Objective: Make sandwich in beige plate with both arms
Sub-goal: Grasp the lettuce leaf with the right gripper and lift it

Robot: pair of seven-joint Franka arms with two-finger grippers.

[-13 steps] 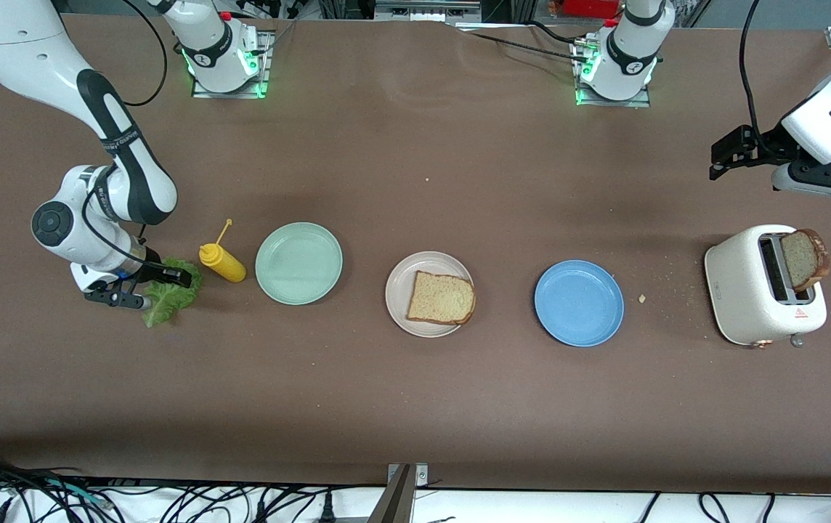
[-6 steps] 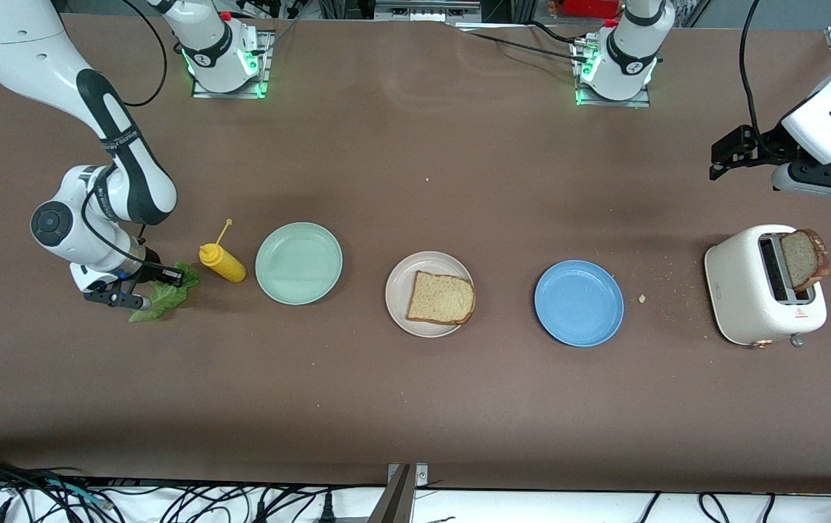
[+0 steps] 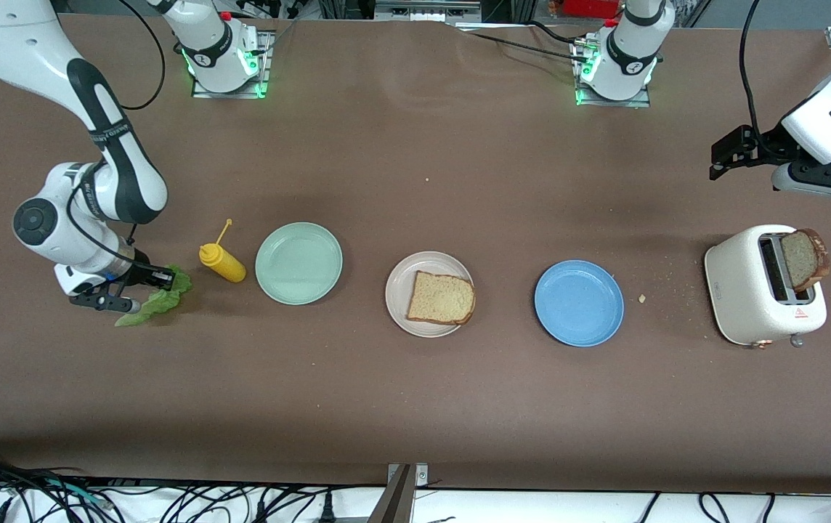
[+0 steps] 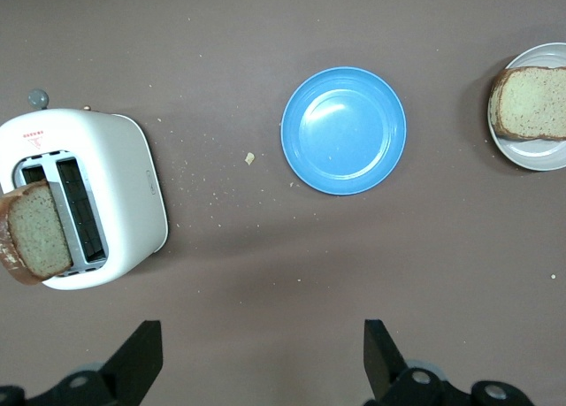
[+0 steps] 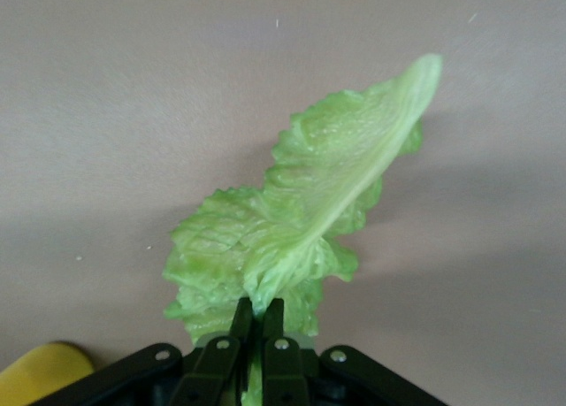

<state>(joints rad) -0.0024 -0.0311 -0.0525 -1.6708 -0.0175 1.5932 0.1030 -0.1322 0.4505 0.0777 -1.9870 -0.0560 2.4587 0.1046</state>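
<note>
1 lettuce leaf (image 5: 301, 220) | ruffled, green | right gripper (image 5: 256, 322) pinching it

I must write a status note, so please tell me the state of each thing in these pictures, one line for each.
Right gripper: shut on the lettuce leaf.
Ruffled green lettuce leaf: pinched at one end, lifted.
Left gripper: open, waiting above the table.
Round beige plate: holds one tan toast slice.
Mint-green plate: bare.
Blue plate: bare.
White toaster: brown-crusted toast slice popped up.
Yellow squeeze bottle: lying tilted.

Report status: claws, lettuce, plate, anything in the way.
Right claw shut on lettuce leaf. Left claw open, waiting above toaster. Beige plate holds one toast slice. Mustard bottle, mint plate between.
</note>
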